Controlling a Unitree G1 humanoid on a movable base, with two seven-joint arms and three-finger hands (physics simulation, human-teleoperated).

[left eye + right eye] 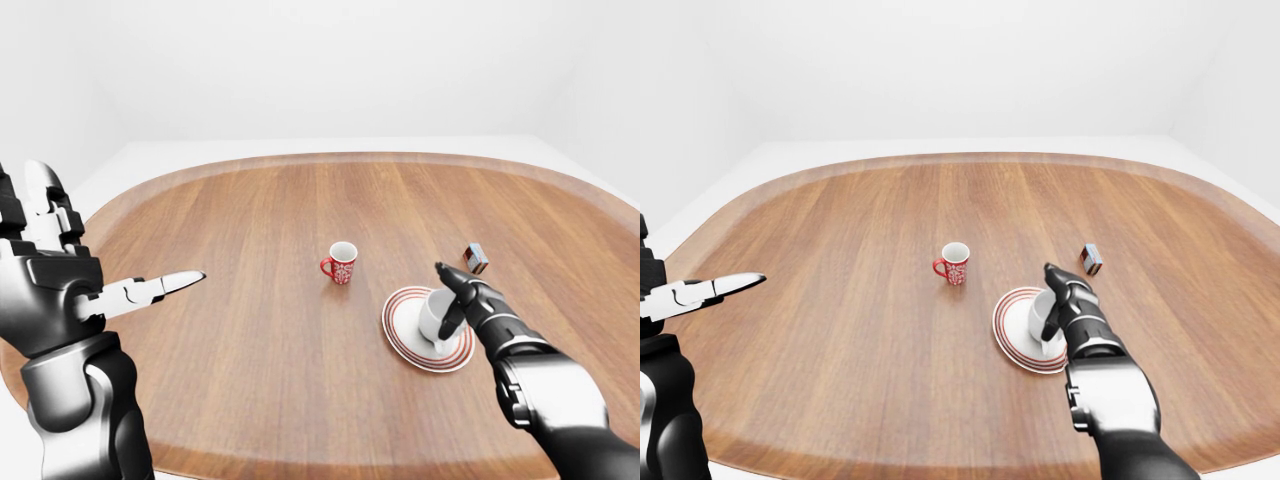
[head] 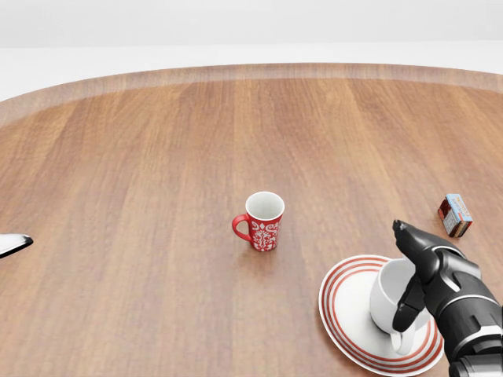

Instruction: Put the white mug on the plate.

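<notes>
I see the white mug (image 2: 391, 297) sitting on the red-ringed plate (image 2: 350, 322) at lower right, upright, handle toward the bottom edge. My right hand (image 2: 428, 275) is against the mug's right side with fingers (image 2: 410, 239) spread rather than wrapped around it. The red patterned mug (image 2: 262, 221) stands upright near centre of the wooden table (image 2: 157, 173), well apart from the plate. A small box (image 2: 455, 215) lies near the right edge. A sliver of my left hand (image 2: 12, 243) shows at the left edge.
</notes>
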